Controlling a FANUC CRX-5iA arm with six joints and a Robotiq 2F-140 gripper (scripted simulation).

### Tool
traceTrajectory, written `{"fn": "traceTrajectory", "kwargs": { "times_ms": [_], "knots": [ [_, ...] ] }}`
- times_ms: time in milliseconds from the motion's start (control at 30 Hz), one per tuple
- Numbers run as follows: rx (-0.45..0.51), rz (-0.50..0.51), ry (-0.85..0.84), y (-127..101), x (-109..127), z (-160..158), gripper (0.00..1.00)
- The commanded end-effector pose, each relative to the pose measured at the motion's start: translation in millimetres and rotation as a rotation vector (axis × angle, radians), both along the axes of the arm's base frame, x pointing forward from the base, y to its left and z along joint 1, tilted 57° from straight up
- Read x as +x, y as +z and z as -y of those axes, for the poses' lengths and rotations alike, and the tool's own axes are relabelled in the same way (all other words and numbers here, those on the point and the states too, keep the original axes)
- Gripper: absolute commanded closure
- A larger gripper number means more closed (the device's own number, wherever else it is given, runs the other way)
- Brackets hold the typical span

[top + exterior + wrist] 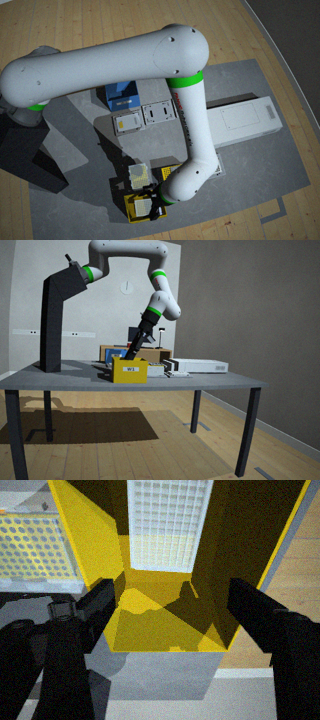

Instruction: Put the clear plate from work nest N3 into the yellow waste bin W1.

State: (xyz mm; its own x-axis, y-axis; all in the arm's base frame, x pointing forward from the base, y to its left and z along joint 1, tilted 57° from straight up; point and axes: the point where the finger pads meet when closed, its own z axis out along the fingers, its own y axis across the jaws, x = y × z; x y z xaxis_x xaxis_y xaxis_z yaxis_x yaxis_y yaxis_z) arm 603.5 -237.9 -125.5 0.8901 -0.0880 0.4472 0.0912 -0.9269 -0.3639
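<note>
The yellow bin W1 [130, 206] stands upright near the bench's front edge; it also shows in the side view [129, 369] and in the wrist view [165, 615]. The clear plate [142, 207], a white gridded well plate, lies inside the bin, leaning against its far wall in the wrist view [169, 525]. My gripper [151, 202] [128, 356] reaches down at a slant into the bin's mouth. Its fingers are open, one on each side, and do not touch the plate. Nothing is between them.
A second pale gridded plate [139, 176] and a yellow perforated plate [169, 171] sit just behind the bin. Further back are two flat nests [128, 122] [158, 111], a blue bin [122, 95] and a long white box [242, 120].
</note>
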Motion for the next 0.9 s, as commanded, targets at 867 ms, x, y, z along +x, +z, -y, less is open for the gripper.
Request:
{"fn": "traceTrajectory", "kwargs": {
  "times_ms": [867],
  "knots": [
    [-0.001,0.0,-0.001,17,-24,10,0.3]
  ]
}}
